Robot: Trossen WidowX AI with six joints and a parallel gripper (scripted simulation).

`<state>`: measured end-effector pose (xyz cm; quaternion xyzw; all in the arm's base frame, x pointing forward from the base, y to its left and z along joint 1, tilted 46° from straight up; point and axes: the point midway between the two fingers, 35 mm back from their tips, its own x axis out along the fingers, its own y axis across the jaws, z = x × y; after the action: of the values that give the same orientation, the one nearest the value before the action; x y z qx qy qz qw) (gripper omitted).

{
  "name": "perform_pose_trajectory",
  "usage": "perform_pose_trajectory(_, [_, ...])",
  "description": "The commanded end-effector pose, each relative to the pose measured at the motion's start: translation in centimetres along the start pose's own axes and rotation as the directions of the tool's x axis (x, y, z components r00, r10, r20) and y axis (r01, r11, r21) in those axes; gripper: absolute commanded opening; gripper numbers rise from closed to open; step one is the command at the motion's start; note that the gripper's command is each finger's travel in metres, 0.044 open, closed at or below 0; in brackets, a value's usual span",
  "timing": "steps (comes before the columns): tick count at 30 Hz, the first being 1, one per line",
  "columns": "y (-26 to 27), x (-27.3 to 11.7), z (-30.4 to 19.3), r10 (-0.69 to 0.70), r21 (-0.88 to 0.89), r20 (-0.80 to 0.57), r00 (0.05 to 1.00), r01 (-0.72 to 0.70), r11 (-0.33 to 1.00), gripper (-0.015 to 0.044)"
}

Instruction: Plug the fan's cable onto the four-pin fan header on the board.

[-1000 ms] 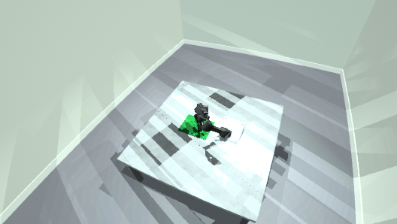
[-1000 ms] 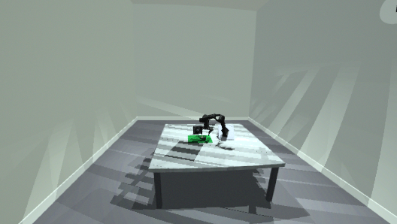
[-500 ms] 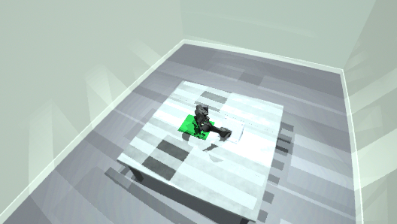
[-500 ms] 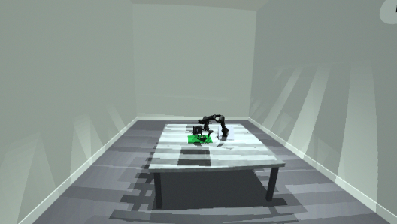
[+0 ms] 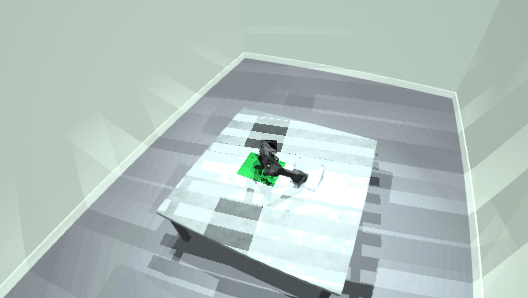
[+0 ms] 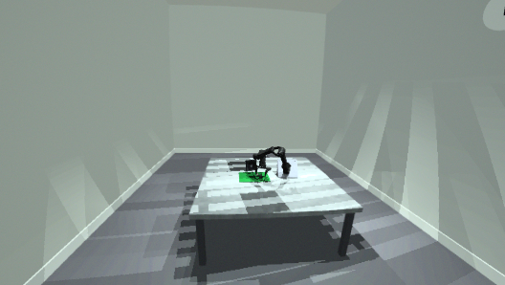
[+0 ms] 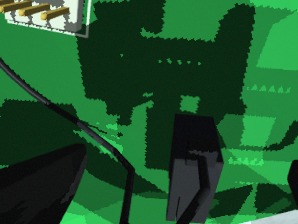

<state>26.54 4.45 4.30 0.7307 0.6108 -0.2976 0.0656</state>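
The green board (image 5: 246, 170) (image 6: 244, 178) (image 7: 187, 17) lies on the table. The white header (image 7: 35, 22) with gold pins is at the top left of the wrist view, partly cut off. The black plug (image 7: 195, 187) is right of centre and low in that view, apart from the header. Its thin black cable (image 7: 92, 134) bends across the board. My gripper (image 6: 261, 173) (image 7: 188, 163) is open, its fingers wide to the left and right of the plug, with gaps to both. Whether the plug touches the board cannot be told. The black fan (image 5: 271, 145) (image 6: 250, 165) stands behind the board.
The arm's base (image 5: 299, 179) (image 6: 286, 169) stands on the table (image 5: 295, 235) (image 6: 316, 201), right of the board. A pale panel (image 5: 316, 176) (image 6: 293, 168) is beside it. Dark shadows fall across the board and table.
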Motion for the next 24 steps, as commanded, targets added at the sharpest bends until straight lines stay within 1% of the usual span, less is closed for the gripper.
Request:
perform_pose_trajectory(1, [0.0, -0.01, -0.01, 0.0, 0.0, 0.0, 1.0, 0.0, 1.0, 0.0387])
perform_pose_trajectory(9, [0.0, -0.01, -0.01, 0.0, 0.0, 0.0, 1.0, 0.0, 1.0, 0.0177])
perform_pose_trajectory(24, [0.0, -0.01, -0.01, 0.0, 0.0, 0.0, 1.0, 0.0, 1.0, 0.0077])
